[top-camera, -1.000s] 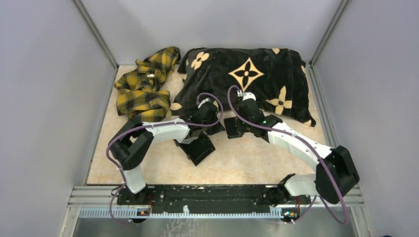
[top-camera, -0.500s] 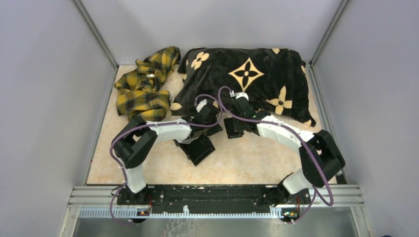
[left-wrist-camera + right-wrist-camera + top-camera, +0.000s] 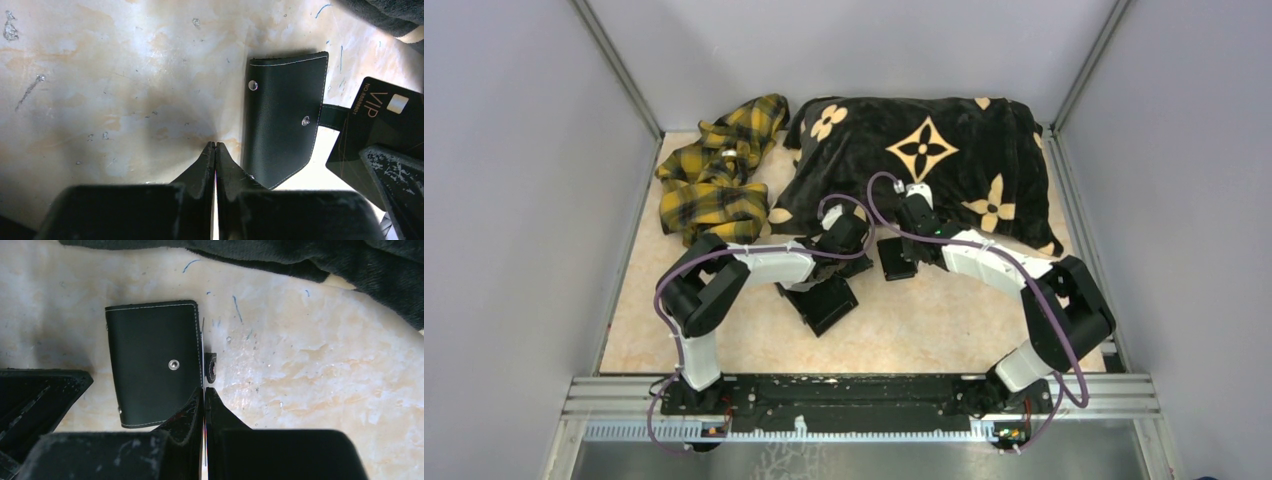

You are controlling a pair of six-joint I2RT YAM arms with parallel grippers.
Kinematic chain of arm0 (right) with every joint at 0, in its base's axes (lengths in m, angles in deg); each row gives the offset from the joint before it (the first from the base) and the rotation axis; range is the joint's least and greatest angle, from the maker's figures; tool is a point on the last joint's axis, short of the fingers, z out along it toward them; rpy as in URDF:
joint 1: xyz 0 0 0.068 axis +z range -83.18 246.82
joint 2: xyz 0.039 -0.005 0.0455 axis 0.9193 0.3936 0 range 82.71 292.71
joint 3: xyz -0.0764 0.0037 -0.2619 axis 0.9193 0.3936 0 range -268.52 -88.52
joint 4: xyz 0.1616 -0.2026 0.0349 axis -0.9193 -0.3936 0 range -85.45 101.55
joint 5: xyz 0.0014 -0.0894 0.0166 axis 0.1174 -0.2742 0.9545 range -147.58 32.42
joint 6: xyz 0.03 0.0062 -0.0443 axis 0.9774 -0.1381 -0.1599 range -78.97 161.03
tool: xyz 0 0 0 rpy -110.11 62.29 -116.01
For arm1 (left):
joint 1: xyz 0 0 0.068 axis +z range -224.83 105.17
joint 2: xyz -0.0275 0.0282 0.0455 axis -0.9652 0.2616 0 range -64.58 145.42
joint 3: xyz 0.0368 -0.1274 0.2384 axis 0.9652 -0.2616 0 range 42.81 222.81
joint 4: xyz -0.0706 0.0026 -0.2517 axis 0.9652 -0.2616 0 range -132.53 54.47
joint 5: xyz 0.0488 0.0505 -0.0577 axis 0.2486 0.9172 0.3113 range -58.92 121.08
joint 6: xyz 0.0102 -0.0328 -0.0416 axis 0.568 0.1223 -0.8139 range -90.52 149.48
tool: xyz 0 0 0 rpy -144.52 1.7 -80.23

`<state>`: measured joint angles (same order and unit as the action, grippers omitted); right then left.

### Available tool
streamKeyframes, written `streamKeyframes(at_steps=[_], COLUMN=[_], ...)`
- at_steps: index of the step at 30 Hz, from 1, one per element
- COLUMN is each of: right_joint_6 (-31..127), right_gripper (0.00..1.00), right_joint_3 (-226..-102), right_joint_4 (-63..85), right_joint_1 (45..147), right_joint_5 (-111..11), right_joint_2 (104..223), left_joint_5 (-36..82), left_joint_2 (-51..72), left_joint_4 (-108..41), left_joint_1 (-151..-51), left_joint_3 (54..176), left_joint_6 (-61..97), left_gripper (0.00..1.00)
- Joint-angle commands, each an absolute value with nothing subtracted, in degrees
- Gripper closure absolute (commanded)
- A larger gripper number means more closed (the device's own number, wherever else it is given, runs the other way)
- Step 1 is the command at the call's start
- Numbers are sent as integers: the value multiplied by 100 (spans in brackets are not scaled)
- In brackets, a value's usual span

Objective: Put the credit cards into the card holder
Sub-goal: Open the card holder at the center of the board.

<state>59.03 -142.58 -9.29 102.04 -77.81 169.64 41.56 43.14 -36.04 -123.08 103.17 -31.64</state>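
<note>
Bare tabletop [image 3: 944, 320] near-right — open approach, black blanket [image 3: 944, 150] blocks far side, plaid cloth [image 3: 714, 180] far-left, tray [image 3: 829, 303] centre-left.

A card holder [image 3: 894, 258] was set on the surface [image 3: 944, 320], in front of a cushion [image 3: 924, 150] placed at the back. A cloth [image 3: 719, 170] was bunched left of the cushion. A tray [image 3: 824, 303] was set nearer, left of the holder. A credit card [image 3: 385, 112] was held just beside the holder by the right fingers [image 3: 187, 412].

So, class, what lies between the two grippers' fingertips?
The card holder, in both wrist views: left gripper on one side, right gripper, pinching a credit card, on the other.
</note>
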Motion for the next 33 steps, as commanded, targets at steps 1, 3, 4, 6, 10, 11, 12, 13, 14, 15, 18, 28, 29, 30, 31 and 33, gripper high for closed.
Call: streamKeyframes(at_steps=[1, 3, 4, 6, 10, 11, 12, 13, 14, 15, 18, 28, 29, 30, 31, 33], right_joint_6=[5787, 5782, 5781, 5780, 5878, 5886, 5887, 5899, 5929, 5949, 6039, 6521, 6565, 6602, 6648, 6726], right_gripper=[100, 100, 100, 100, 100, 100, 100, 100, 100, 100, 100, 100, 100, 100, 100, 100], right_joint_3=[-14274, -14210, -14190, -14121, -13918, -13870, -13832, -13786, -13737, -13681, -13504, -12968, -12939, -12908, -12871, -12787], right_joint_4=[-624, -562, -540, -468, -189, -137, -78, -18, 42, 111, 381, 1170, 1210, 1262, 1315, 1416], right_joint_1=[10023, 9946, 9907, 9817, 9556, 9515, 9479, 9444, 9386, 9343, 9213, 8810, 8775, 8749, 8728, 8677], right_joint_5=[-7943, -7802, -7733, -7582, -7025, -6943, -6883, -6787, -6670, -6588, -6189, -5137, -5051, -4981, -4928, -4812], right_joint_2=[16933, 16928, 16940, 16956, 16946, 16950, 16954, 16954, 16950, 16954, 16937, 16721, 16713, 16710, 16709, 16692], left_joint_5=[4269, 4213, 4146, 4006, 3822, 3774, 3738, 3707, 3674, 3648, 3583, 3391, 3369, 3351, 3339, 3319], left_joint_2=[4515, 4527, 4535, 4550, 4593, 4598, 4598, 4606, 4619, 4633, 4687, 4837, 4858, 4874, 4889, 4914], left_joint_4=[-3852, -3808, -3721, -3559, -3358, -3299, -3243, -3218, -3215, -3215, -3285, -3437, -3472, -3514, -3547, -3597], left_joint_1=[-12285, -12256, -12248, -12238, -12229, -12227, -12229, -12225, -12229, -12229, -12229, -12227, -12229, -12228, -12228, -12229], left_joint_3=[10411, 10385, 10355, 10291, 10243, 10234, 10208, 10213, 10228, 10249, 10317, 10459, 10484, 10520, 10541, 10578], left_joint_6=[-3046, -3024, -2988, -2939, -2829, -2797, -2761, -2734, -2711, -2681, -2642, -2448, -2419, -2393, -2377, -2347], left_gripper=[95, 95, 95, 95, 94, 94, 94, 94, 94, 94, 94, 94, 94, 94, 94, 94])
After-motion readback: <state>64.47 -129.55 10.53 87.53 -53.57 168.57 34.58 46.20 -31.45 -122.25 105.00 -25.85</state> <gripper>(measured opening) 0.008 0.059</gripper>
